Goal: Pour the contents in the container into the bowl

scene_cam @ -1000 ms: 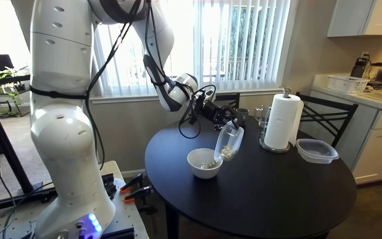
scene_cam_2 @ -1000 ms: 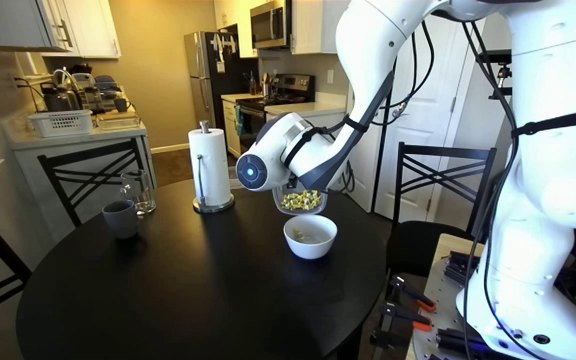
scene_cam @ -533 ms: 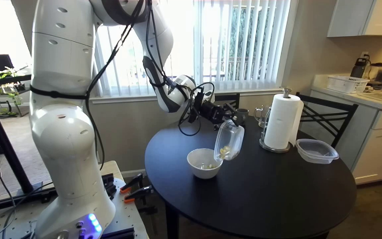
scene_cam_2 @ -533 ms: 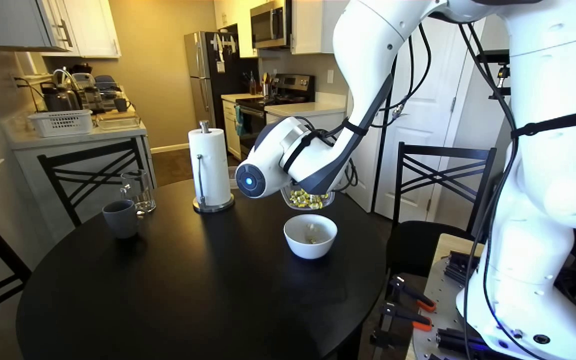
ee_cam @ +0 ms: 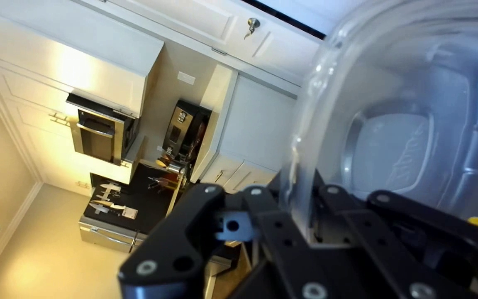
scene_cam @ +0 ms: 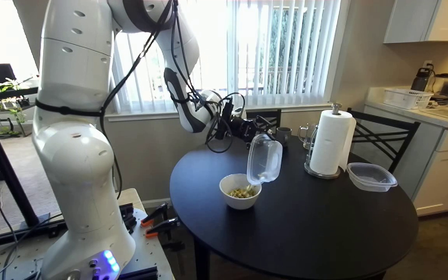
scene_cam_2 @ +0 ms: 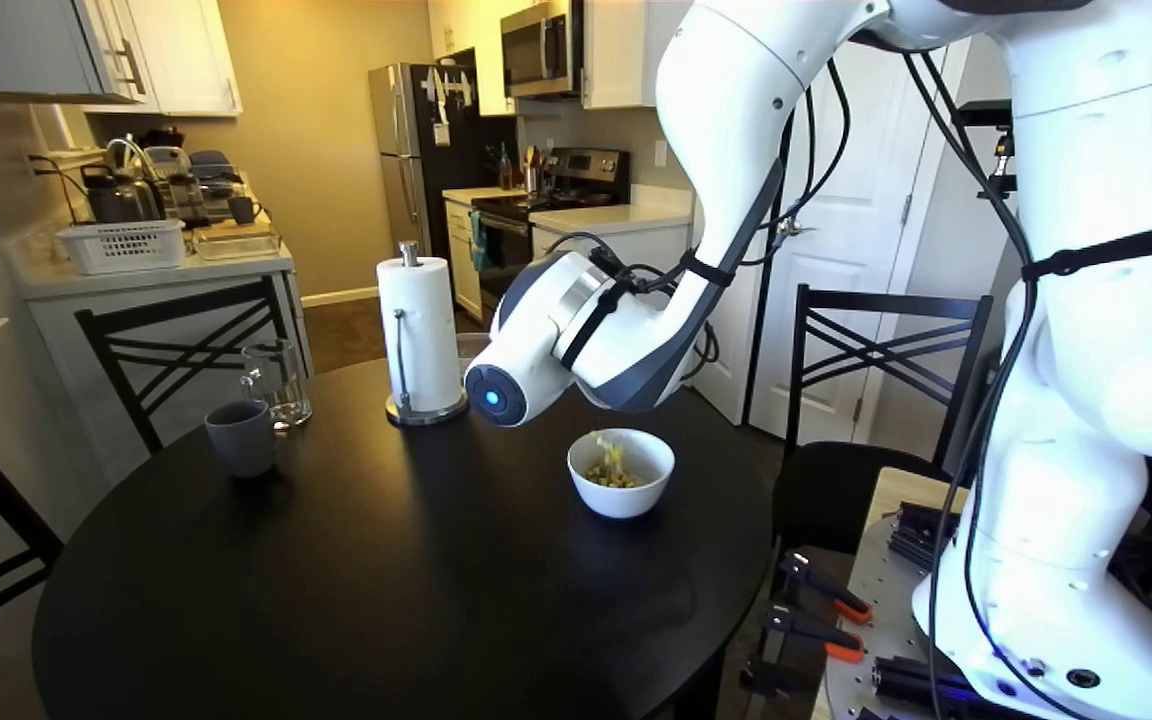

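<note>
In an exterior view, the bowl [scene_cam: 240, 202] on the table [scene_cam: 305, 233] held the bits [scene_cam: 239, 193]; at its right the dish [scene_cam: 265, 159] was tilted, long axis steep, mouth facing left. The tool [ee_cam: 299, 187] pinched the dish's rim; letters [ee_cam: 406, 162] on its base were unreadable.

The container [scene_cam: 265, 158] looked like clear plastic, smooth and glossy. The bowl [scene_cam: 239, 202] was smooth and faintly glossy; the contents [scene_cam_2: 611, 476] looked rough. The gripper [ee_cam: 299, 187] had mostly matt parts and shiny metal screws [ee_cam: 146, 268]. The tabletop [scene_cam_2: 366, 580] showed a satin sheen. The paper towels [scene_cam: 329, 144] were matt, their stand [scene_cam: 322, 176] polished metal.
</note>
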`<action>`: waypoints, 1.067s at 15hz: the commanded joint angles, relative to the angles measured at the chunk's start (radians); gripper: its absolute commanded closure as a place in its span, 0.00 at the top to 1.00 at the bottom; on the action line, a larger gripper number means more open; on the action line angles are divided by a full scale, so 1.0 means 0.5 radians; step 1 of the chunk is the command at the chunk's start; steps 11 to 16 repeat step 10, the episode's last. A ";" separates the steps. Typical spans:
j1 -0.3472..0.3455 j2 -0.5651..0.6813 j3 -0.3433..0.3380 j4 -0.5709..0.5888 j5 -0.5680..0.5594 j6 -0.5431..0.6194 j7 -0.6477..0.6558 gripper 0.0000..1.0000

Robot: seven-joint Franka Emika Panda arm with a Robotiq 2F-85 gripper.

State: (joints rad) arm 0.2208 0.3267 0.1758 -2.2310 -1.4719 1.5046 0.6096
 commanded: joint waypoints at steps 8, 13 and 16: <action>0.008 0.060 0.018 0.008 -0.123 -0.169 -0.076 0.01; 0.009 0.042 0.023 0.002 -0.117 -0.163 -0.075 0.01; 0.009 0.042 0.023 0.002 -0.117 -0.163 -0.075 0.01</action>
